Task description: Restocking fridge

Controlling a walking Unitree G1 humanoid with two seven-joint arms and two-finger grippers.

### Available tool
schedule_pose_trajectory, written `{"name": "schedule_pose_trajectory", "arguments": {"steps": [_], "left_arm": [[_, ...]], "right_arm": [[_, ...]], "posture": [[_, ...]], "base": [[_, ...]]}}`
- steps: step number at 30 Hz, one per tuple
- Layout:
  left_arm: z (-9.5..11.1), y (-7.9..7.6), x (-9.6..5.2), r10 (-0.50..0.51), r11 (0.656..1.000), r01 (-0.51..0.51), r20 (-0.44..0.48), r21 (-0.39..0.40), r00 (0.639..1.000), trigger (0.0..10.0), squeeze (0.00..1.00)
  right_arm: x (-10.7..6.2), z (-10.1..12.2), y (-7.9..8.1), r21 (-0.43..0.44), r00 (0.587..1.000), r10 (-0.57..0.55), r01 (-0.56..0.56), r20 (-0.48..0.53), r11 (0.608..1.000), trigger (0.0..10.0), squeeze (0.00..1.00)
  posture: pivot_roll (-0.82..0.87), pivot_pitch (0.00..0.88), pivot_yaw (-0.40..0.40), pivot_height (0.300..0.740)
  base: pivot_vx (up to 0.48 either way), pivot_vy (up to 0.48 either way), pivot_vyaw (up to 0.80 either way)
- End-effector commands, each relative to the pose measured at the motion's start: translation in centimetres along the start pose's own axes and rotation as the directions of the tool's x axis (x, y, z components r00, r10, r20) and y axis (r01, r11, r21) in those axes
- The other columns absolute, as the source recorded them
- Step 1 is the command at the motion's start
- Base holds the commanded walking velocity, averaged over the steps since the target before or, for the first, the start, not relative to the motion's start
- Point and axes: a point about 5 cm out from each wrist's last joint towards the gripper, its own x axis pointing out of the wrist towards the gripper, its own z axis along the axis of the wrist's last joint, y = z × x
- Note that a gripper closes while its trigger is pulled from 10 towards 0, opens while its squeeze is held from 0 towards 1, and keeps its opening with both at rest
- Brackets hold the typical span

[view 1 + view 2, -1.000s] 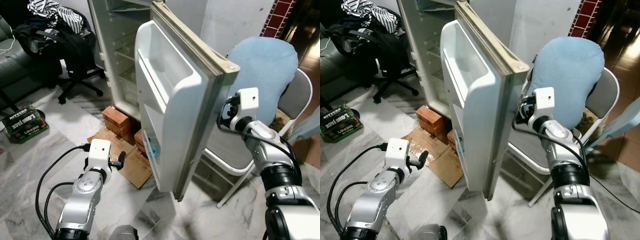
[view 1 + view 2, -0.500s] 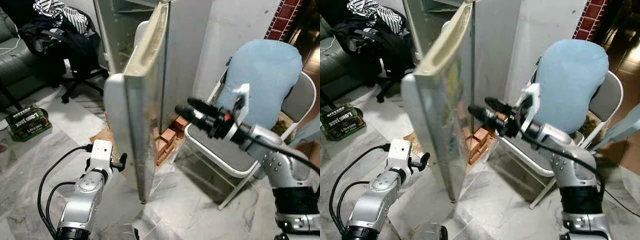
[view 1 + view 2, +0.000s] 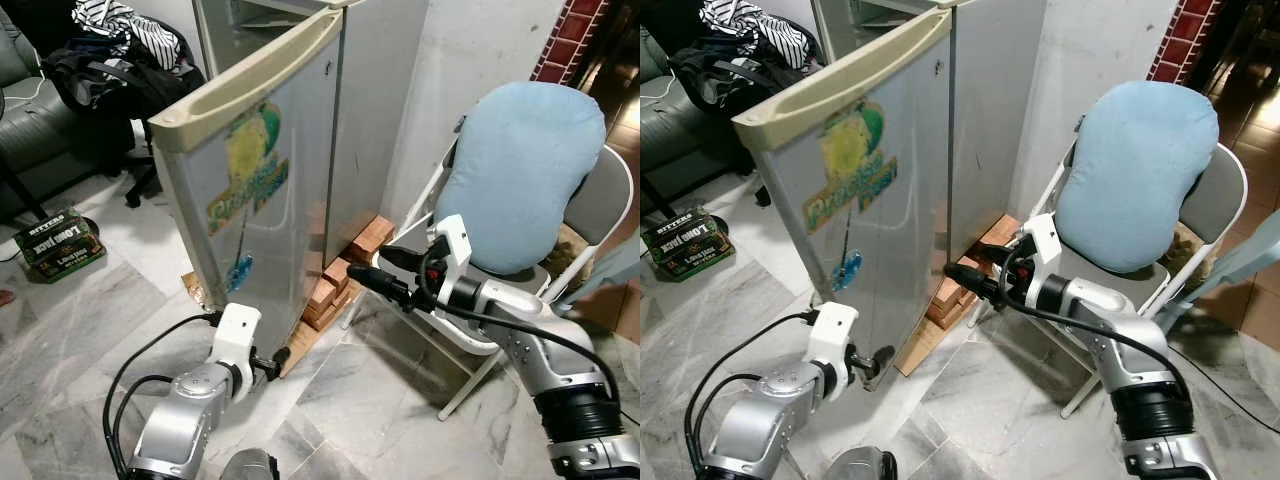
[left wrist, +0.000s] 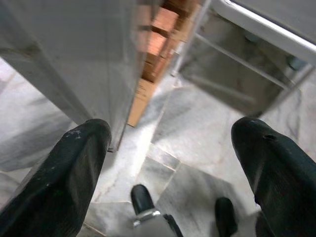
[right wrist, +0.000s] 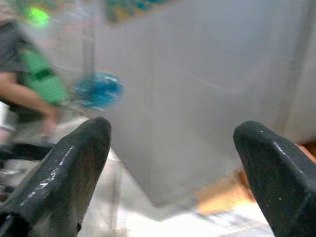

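Note:
The grey fridge door (image 3: 250, 200), with a yellow and green sticker on its outer face, stands partly swung in toward the fridge body (image 3: 375, 100). My right gripper (image 3: 372, 270) is open and points at the door's outer face, a short way off it and empty. The right wrist view shows its fingers (image 5: 74, 168) spread before the grey door (image 5: 197, 89). My left gripper (image 3: 272, 365) hangs low by the door's bottom corner, open and empty. In the left wrist view its fingers (image 4: 74, 163) frame the floor and the door's lower edge (image 4: 84, 74).
Red bricks (image 3: 340, 275) and cardboard prop up the fridge. A folding chair with a blue cushion (image 3: 530, 180) stands close on the right, behind my right arm. An office chair piled with clothes (image 3: 110, 70) and a green box (image 3: 55, 243) sit at left on the marble floor.
The fridge door has swung from wide open, inner shelves showing, to mostly closed. My right gripper came around its outer face and now sits lower. My left gripper has moved closer to the door's bottom.

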Motion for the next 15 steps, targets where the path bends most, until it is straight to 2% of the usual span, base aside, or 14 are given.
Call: {"name": "schedule_pose_trajectory", "arguments": {"steps": [1, 4, 5, 7, 9, 11, 12, 13, 15], "left_arm": [[0.7, 1.5, 0.0, 0.098, 0.995, -0.098, 0.047, -0.006, 0.994, 10.0, 0.00], [1.6, 4.1, 0.1, 0.214, 0.977, -0.214, 0.096, -0.012, 0.972, 10.0, 0.00], [2.2, 6.3, 0.3, 0.291, 0.956, -0.293, 0.115, 0.005, 0.950, 10.0, 0.00], [3.2, 8.9, 0.6, 0.361, 0.931, -0.365, 0.130, 0.007, 0.923, 10.0, 0.00], [4.0, 10.4, 0.8, 0.401, 0.915, -0.404, 0.144, -0.006, 0.905, 10.0, 0.00], [5.3, 12.4, 0.8, 0.460, 0.884, -0.467, 0.161, 0.007, 0.873, 10.0, 0.00], [6.1, 13.3, 0.6, 0.486, 0.870, -0.494, 0.177, 0.000, 0.856, 10.0, 0.00], [7.2, 14.7, 0.1, 0.532, 0.842, -0.539, 0.197, -0.019, 0.824, 10.0, 0.00], [7.9, 16.1, -0.5, 0.574, 0.813, -0.581, 0.215, -0.036, 0.790, 10.0, 0.00]], "right_arm": [[0.2, 0.3, -1.2, -0.045, 0.992, -0.127, 0.128, 0.020, 0.991, 10.0, 0.00], [-0.2, 0.1, -2.7, -0.051, 0.955, -0.291, 0.293, 0.053, 0.955, 10.0, 0.00], [-0.5, 0.0, -3.3, -0.038, 0.924, -0.375, 0.378, 0.077, 0.925, 10.0, 0.00], [-0.8, -0.2, -3.6, -0.014, 0.897, -0.432, 0.436, 0.096, 0.900, 10.0, 0.00], [-0.9, -0.2, -3.6, -0.005, 0.885, -0.451, 0.455, 0.113, 0.891, 10.0, 0.00], [-0.8, -0.5, -3.3, 0.009, 0.883, -0.454, 0.456, 0.121, 0.890, 10.0, 0.00], [-0.8, -0.5, -3.1, 0.007, 0.884, -0.450, 0.453, 0.128, 0.891, 10.0, 0.00], [-0.7, -0.6, -2.8, 0.004, 0.884, -0.447, 0.451, 0.134, 0.893, 10.0, 0.00], [-0.8, -0.8, -2.6, 0.001, 0.881, -0.452, 0.457, 0.139, 0.890, 10.0, 0.00]], "posture": [[0.01, 0.000, 0.004, 0.740], [0.01, 0.000, -0.002, 0.740], [0.01, 0.000, -0.005, 0.740], [0.01, 0.000, -0.012, 0.740], [0.00, 0.000, -0.013, 0.740], [0.00, 0.000, -0.015, 0.740], [-0.01, 0.000, -0.012, 0.740], [-0.02, 0.000, -0.006, 0.740], [-0.02, 0.000, -0.003, 0.740]], "base": [[0.000, 0.000, 0.00], [0.000, 0.000, 0.00], [0.000, 0.000, 0.00], [0.000, 0.000, 0.00], [0.000, 0.000, 0.00], [0.000, 0.000, 0.00], [0.000, 0.000, 0.00], [0.000, 0.000, 0.00], [0.000, 0.000, 0.00]]}}
